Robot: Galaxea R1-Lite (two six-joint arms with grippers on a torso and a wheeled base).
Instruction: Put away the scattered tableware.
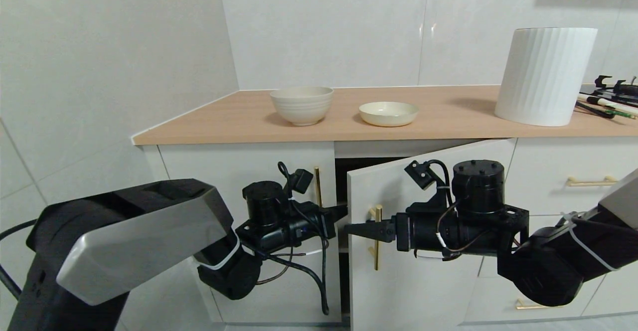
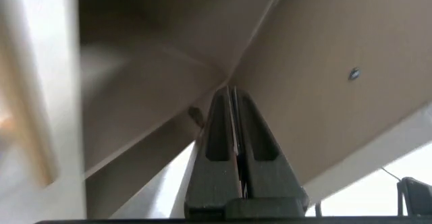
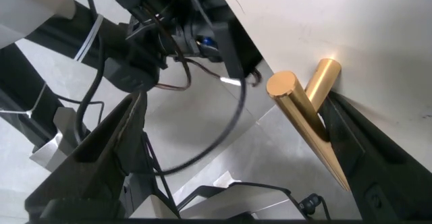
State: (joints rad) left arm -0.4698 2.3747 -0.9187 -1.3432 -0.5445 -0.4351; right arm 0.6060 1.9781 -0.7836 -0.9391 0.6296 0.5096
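A deep cream bowl (image 1: 301, 104) and a shallow cream dish (image 1: 389, 113) stand side by side on the wooden countertop (image 1: 239, 121). Below it, the right cabinet door (image 1: 423, 281) stands ajar. Its gold bar handle (image 1: 377, 236) (image 3: 304, 113) lies between the spread fingers of my right gripper (image 1: 360, 230) (image 3: 233, 99), close to one finger (image 3: 368, 160); the gripper is open. My left gripper (image 1: 343, 211) (image 2: 231, 92) is nearly shut, its tip poked into the dark gap between the two doors, facing the cabinet's bare wooden interior.
A tall white ribbed container (image 1: 546, 74) stands on the counter's right part, with several utensils (image 1: 608, 102) lying beyond it. The left door (image 1: 259, 166) with its own gold handle (image 1: 316, 186) is closed. Drawers with gold pulls (image 1: 588, 182) sit at the right.
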